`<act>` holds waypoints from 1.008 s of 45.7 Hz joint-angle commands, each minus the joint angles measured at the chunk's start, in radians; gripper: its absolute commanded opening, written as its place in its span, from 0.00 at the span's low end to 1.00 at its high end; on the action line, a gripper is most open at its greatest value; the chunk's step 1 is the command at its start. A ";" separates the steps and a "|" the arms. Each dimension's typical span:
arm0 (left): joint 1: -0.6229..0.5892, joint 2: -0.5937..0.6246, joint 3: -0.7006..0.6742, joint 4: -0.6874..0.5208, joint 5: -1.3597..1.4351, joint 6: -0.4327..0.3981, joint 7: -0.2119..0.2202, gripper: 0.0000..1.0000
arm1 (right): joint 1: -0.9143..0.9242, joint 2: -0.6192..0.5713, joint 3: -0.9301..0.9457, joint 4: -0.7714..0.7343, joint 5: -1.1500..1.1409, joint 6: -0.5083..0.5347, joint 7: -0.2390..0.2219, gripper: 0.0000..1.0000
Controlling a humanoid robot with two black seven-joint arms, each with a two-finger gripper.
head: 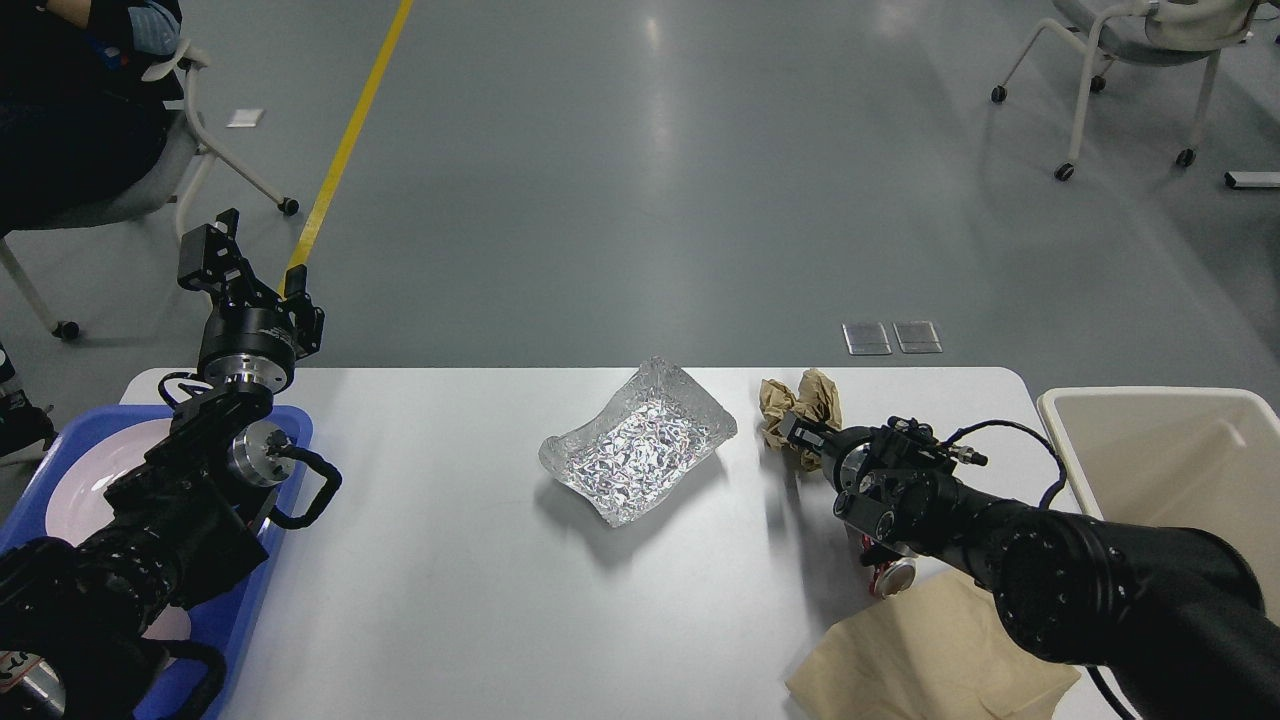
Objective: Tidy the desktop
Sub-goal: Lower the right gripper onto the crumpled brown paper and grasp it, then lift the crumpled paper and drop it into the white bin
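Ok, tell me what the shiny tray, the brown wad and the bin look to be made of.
Shiny tray: looks like thin aluminium foil, given its crinkled, mirror-bright surface and bent rims. Brown wad: probably kraft paper, matte tan with sharp crumple creases. Bin: likely moulded plastic, with smooth beige walls and a rounded rim.
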 commanded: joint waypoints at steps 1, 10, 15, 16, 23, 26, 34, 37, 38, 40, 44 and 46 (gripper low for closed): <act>0.001 0.000 0.000 0.000 -0.001 0.000 0.000 0.96 | -0.008 0.000 0.015 -0.002 0.001 -0.007 0.000 0.31; 0.001 0.000 0.000 0.000 -0.001 0.000 0.000 0.96 | -0.007 -0.003 0.011 -0.005 0.000 -0.062 0.000 0.00; -0.001 0.000 0.000 0.000 0.000 0.000 0.000 0.96 | 0.003 -0.003 0.008 -0.002 0.000 -0.081 0.000 0.00; -0.001 0.000 0.000 0.000 -0.001 0.000 0.000 0.96 | 0.004 -0.003 0.008 0.000 0.000 -0.081 0.000 0.00; -0.001 0.000 0.000 0.000 -0.001 0.001 0.000 0.96 | 0.041 -0.012 -0.001 0.018 -0.002 -0.081 0.000 0.00; -0.001 0.000 0.000 0.000 0.000 0.000 0.000 0.96 | 0.059 -0.031 -0.001 0.040 -0.008 -0.081 0.000 0.00; 0.001 0.000 0.000 0.000 -0.001 0.000 0.000 0.96 | 0.212 -0.150 0.005 0.268 -0.043 -0.081 0.002 0.00; 0.001 0.000 0.000 0.000 0.000 0.000 0.000 0.96 | 0.304 -0.221 0.017 0.394 -0.063 -0.070 0.003 0.00; -0.001 0.000 0.000 0.000 0.000 0.001 0.000 0.96 | 0.335 -0.241 0.020 0.438 -0.074 -0.069 0.005 0.00; 0.001 0.000 0.000 0.000 -0.001 0.000 0.000 0.96 | 0.406 -0.285 0.023 0.532 -0.101 -0.067 0.009 0.00; 0.001 0.000 0.000 0.000 0.000 0.000 0.000 0.96 | 0.536 -0.359 0.037 0.678 -0.166 -0.044 0.015 0.00; 0.001 0.000 0.000 0.000 0.000 0.000 0.000 0.96 | 0.599 -0.397 0.046 0.736 -0.195 -0.024 0.015 0.00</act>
